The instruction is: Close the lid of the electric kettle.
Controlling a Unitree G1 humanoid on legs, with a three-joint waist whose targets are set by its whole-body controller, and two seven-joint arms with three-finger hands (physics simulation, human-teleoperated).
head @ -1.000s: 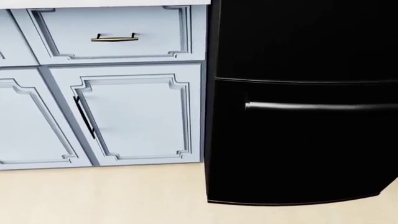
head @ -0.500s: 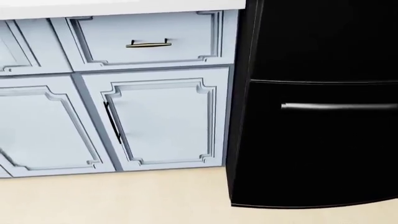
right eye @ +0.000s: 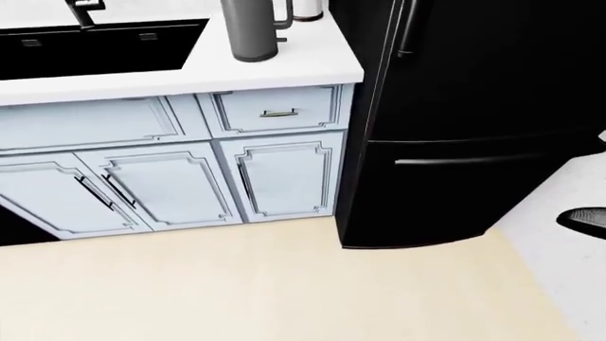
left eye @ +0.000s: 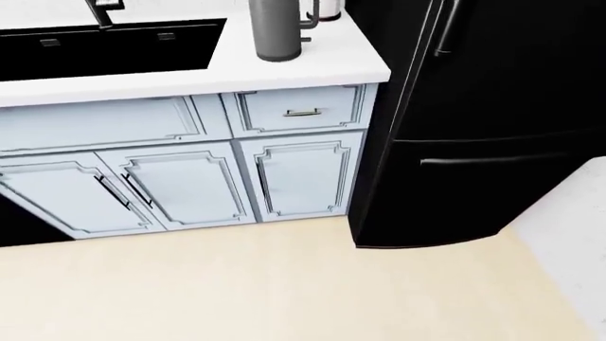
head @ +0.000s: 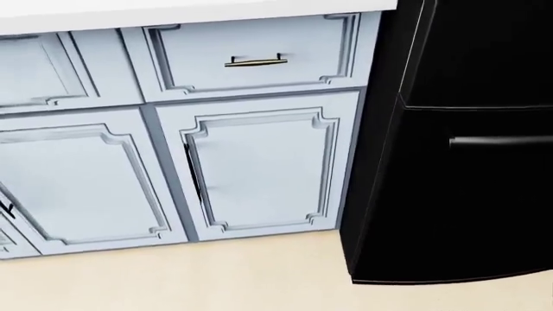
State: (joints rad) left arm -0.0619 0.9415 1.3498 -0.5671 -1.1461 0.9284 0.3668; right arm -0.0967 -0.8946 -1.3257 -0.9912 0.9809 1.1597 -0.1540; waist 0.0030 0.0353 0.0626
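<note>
The tall grey cylindrical electric kettle (left eye: 276, 30) stands on the white worktop (left eye: 312, 67) beside the black fridge (left eye: 483, 121). Neither hand shows, so their state is unknown; step closer before reaching for the lid.

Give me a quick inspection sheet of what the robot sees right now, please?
Surface: white counter, mostly bare.
Job's things: grey kettle upright on the counter by the black fridge; top cropped, lid state cannot be told.
Clutter: a white object behind the kettle, unclear.
Grippers: neither hand seen.
Cables: nothing seen.
Surroundings: black sink at left, pale blue cabinets, drawer, beige floor.
</note>
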